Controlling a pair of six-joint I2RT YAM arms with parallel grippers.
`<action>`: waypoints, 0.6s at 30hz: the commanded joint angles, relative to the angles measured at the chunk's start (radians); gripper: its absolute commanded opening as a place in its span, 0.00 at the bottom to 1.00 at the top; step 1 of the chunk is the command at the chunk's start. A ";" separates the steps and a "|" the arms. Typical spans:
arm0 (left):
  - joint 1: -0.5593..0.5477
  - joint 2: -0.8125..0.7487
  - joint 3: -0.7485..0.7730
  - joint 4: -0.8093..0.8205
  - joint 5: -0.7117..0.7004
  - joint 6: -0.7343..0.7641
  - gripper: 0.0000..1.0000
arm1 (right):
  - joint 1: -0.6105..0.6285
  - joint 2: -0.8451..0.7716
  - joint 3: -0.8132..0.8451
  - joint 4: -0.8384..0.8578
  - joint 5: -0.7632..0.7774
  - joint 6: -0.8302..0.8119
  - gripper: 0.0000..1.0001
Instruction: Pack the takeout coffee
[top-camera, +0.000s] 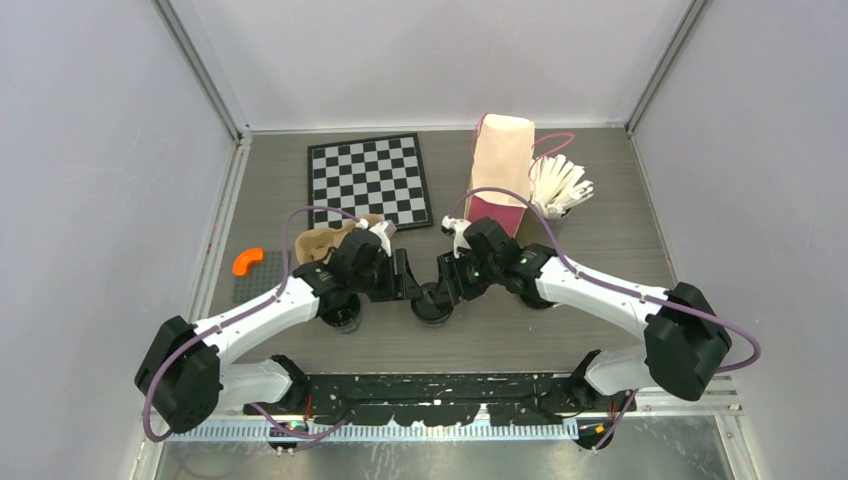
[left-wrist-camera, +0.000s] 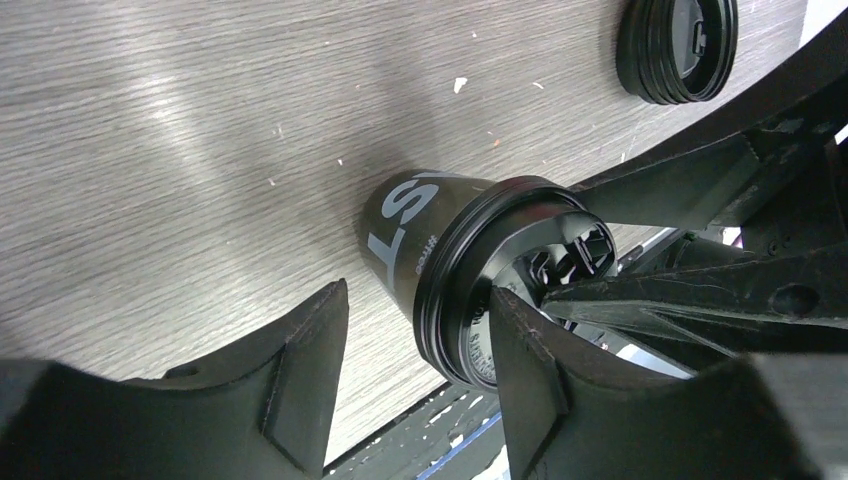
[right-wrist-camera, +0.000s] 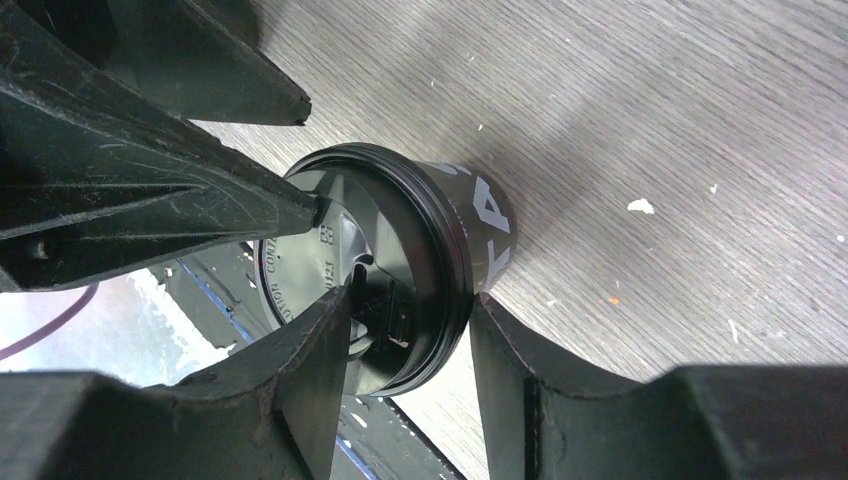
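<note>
Left gripper (left-wrist-camera: 418, 295) spread at lower frame, faced upright lidded cup (left-wrist-camera: 395, 235) at centre, rim straddled by right gripper (right-wrist-camera: 408, 305); could not tell whether clamped.

On the grey wood-grain table (top-camera: 560, 330): checkerboard (top-camera: 370, 182), paper bag (top-camera: 500, 170), brown pulp tray (top-camera: 318, 243), orange piece (top-camera: 246, 260) on dark mat (top-camera: 258, 285), lidded black cup (top-camera: 432, 306).

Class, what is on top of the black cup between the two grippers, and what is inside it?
A black lid sits on the cup. The lid covers the inside, so its contents cannot be seen.
</note>
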 joint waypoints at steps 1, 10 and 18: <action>-0.003 0.031 0.008 0.040 0.008 0.035 0.53 | -0.008 -0.009 0.035 -0.095 0.045 -0.017 0.52; -0.003 0.060 -0.024 0.074 0.045 0.009 0.47 | -0.009 -0.101 0.071 -0.181 0.142 0.205 0.76; -0.004 0.033 -0.048 0.090 0.050 -0.010 0.46 | 0.008 -0.233 -0.051 -0.122 0.119 0.444 0.72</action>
